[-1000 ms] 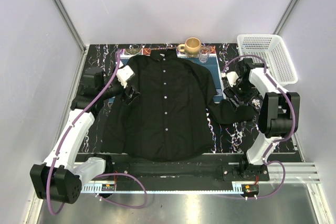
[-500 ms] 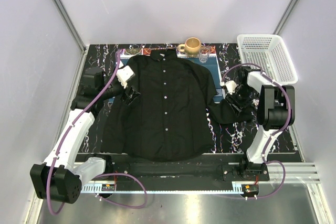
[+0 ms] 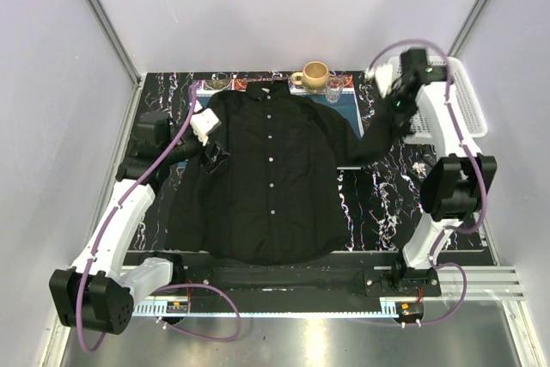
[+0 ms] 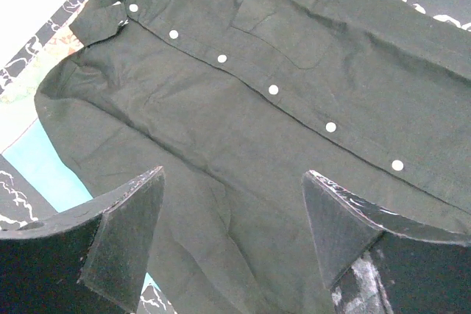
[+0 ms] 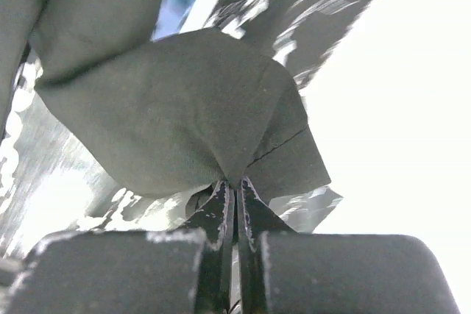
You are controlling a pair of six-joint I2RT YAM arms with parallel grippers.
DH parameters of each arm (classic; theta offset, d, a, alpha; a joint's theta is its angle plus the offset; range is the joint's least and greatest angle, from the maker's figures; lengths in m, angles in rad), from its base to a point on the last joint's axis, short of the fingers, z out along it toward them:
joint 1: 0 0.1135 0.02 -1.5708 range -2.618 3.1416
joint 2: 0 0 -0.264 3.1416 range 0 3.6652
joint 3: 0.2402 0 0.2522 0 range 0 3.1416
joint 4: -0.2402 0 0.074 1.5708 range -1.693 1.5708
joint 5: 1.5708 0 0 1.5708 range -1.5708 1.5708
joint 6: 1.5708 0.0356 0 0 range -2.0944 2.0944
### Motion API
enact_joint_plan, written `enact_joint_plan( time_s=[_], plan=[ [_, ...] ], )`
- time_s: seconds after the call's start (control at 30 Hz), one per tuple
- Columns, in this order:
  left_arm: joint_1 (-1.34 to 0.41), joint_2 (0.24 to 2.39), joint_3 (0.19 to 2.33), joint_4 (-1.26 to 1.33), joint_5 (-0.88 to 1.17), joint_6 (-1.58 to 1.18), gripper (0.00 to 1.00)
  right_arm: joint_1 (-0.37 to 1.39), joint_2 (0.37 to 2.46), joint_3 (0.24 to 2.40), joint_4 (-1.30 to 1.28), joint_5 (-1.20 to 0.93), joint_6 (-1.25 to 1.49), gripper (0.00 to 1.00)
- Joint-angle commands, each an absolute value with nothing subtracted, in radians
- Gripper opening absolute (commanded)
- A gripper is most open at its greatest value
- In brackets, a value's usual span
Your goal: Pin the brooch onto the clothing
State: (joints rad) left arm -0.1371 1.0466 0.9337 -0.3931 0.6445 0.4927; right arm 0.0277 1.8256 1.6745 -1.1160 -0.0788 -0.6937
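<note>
Shirt: the black shirt (image 3: pixel 271 178) is lying front-up on the marbled desk (image 3: pixel 378 212), collar toward the far edge, white buttons running down its middle.
Right claw: the right claw (image 3: pixel 398 100) is hanging above the desk in front of the white basket (image 3: pixel 462 96) – its fingers are pressing together on the end of one sleeve (image 5: pixel 169 123), holding that fabric in the air.
Left claw: the left claw (image 4: pixel 233 182) is hovering over the shirt's other shoulder, fingers spread, gripping nothing.
Brooch: a small whitish speck (image 3: pixel 420 167) is lying on the desk beside the right arm – too small to tell for sure.
Far edge: a mug (image 3: pixel 314 74) and a glass (image 3: pixel 334 87) are standing by the collar.
</note>
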Motion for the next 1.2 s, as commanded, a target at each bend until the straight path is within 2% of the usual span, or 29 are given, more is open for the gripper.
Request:
enact_joint_plan(
  time_s=[0.0, 0.17, 0.23, 0.57, 1.03, 1.07, 1.1, 1.17],
  plan=[
    [-0.132, 1.019, 0.923, -0.351, 0.666, 0.463, 0.80, -0.037, 1.834, 2.134, -1.266, 0.017, -0.724, 0.00],
    [-0.130, 1.014, 0.911, -0.339, 0.654, 0.460, 0.80, -0.156, 2.086, 2.697, -1.489, 0.055, -0.808, 0.00],
    [-0.129, 1.011, 0.907, -0.341, 0.653, 0.466, 0.80, -0.192, 2.155, 2.741, -1.519, 0.071, -0.853, 0.00],
    [-0.126, 1.029, 0.891, -0.341, 0.646, 0.469, 0.80, -0.307, 2.128, 2.360, -1.318, 0.026, -0.830, 0.02],
    [-0.110, 1.020, 0.864, -0.400, 0.621, 0.476, 0.80, -0.313, 2.252, 2.339, -1.284, 0.034, -0.795, 0.11],
    [-0.109, 1.017, 0.861, -0.400, 0.623, 0.474, 0.80, -0.313, 2.250, 2.335, -1.282, 0.035, -0.796, 0.13],
    [-0.107, 1.016, 0.859, -0.400, 0.623, 0.477, 0.80, -0.313, 2.250, 2.330, -1.284, 0.035, -0.799, 0.29],
    [-0.106, 1.019, 0.854, -0.400, 0.627, 0.476, 0.80, -0.314, 2.253, 2.329, -1.282, 0.034, -0.796, 0.43]
  ],
)
